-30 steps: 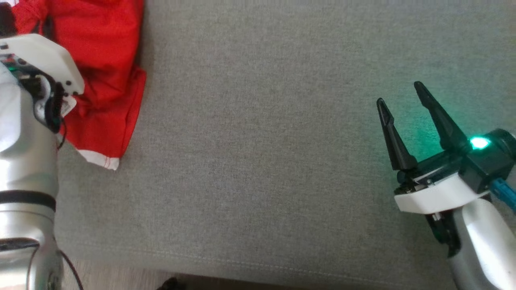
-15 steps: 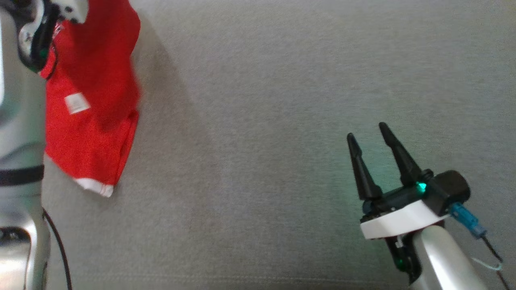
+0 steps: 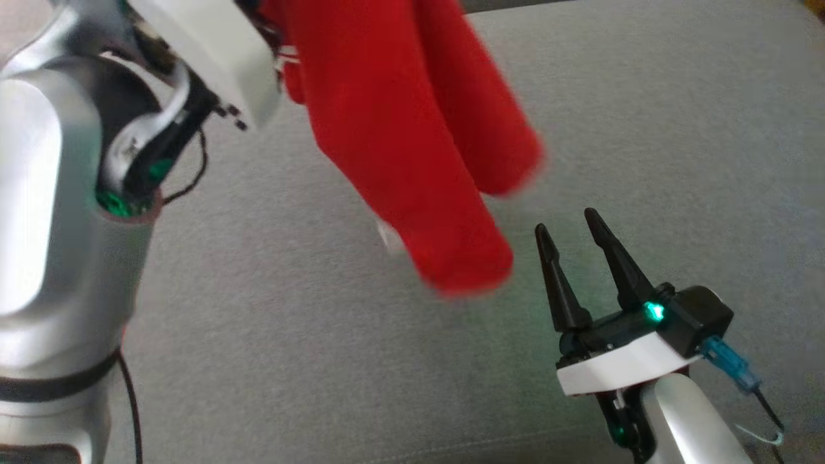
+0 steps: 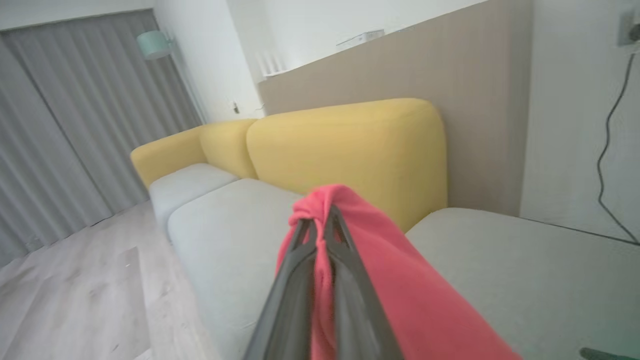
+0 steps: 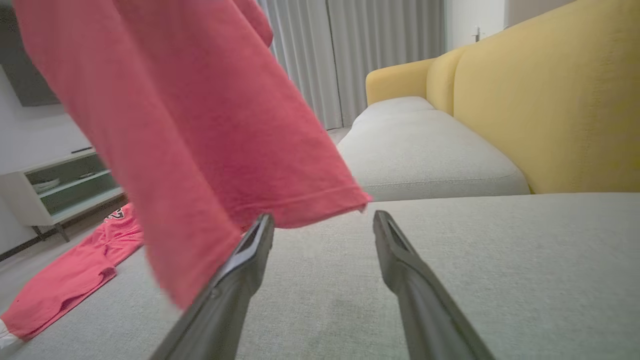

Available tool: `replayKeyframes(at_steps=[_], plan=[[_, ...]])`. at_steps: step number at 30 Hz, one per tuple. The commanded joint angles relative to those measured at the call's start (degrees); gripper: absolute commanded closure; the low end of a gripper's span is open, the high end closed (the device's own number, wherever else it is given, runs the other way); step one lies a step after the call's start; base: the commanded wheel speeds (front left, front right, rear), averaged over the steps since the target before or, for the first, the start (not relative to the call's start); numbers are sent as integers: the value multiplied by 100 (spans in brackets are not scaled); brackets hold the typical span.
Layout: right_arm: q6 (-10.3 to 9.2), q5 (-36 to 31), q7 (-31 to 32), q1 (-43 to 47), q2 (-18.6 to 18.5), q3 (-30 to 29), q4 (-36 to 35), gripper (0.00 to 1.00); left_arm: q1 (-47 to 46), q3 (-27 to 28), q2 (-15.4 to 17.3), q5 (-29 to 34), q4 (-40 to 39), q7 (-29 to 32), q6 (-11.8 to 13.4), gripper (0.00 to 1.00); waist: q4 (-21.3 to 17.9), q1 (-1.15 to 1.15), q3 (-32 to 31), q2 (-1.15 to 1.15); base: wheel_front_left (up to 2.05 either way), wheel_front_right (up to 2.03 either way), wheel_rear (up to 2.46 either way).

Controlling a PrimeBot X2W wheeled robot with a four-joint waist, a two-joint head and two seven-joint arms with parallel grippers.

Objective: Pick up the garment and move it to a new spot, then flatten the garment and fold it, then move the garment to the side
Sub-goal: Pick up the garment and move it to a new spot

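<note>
My left gripper [image 4: 320,220] pinches the dangling red fabric garment [image 3: 399,148] tight, and my empty, wide-open right gripper [image 3: 565,219] could snag its loose hem.

The garment [image 3: 412,142] hangs from the left hand [image 4: 322,217] above the sofa seat [image 3: 322,361], just left of the right hand [image 3: 565,220]; the backrest [image 4: 350,150] stands behind.

Silver-and-white two-arm robot with dark tapered fingers.
Left forearm [image 3: 45,258] glossy silver and rounded, black band [image 3: 58,383] round it, thin black cable [image 3: 132,412] alongside; white wrist cover [image 3: 213,51] with small dark screws [image 3: 232,116], green light [image 3: 113,203] at the joint. Right gripper [image 3: 565,221]: two long black pointed fingers, black base, green LED [image 3: 654,312], white collar [image 3: 619,370], blue connector [image 3: 725,364] with a thin wire. Left gripper [image 4: 321,220]: dark grey fingers with triangular cut-outs near the tips.
</note>
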Motion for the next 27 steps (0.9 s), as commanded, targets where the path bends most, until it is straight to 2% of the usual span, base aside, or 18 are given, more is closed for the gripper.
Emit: replayKeyframes(at_steps=[1, 6, 12, 16, 23, 25, 26, 27], plan=[[-4, 42, -62, -175, 85, 148, -227, 0, -232, 192, 130, -33, -325, 84, 19, 100, -226, 0, 39, 0, 0, 0, 0], [-4, 91, -63, -240, 105, 202, -244, 0, -220, 59, 83, -42, -343, 253, 61, 100, -598, 0, 117, 0, 0, 0, 0], [-4, 185, -63, -283, 118, 328, -262, 0, 23, -315, -17, 0, 580, -26, 44, 100, -1030, 0, 230, 0, 0, 0, 0], [-4, 328, -63, -330, 121, 453, -286, 0, 173, -481, -252, 87, 1755, -729, 46, 100, -1308, 0, 299, 0, 0, 0, 0], [-4, 436, -63, -314, 122, 426, -323, 0, 205, -751, -1147, -224, 3607, -2429, 21, 100, -1571, 0, 361, 0, 0, 0, 0], [-4, 440, -63, -289, 122, 439, -320, 0, 168, -908, -1277, -263, 4022, -2916, 17, 7, -1594, 0, 359, 0, 0, 0, 0], [-4, 440, -63, -289, 122, 439, -320, 0, 168, -908, -1277, -263, 4022, -2916, 17, 7, -1594, 0, 359, 0, 0, 0, 0], [-4, 447, -63, -281, 122, 452, -313, 0, 170, -992, -1317, -303, 4237, -3072, 16, 0, -1603, 0, 338, 0, 0, 0, 0]])
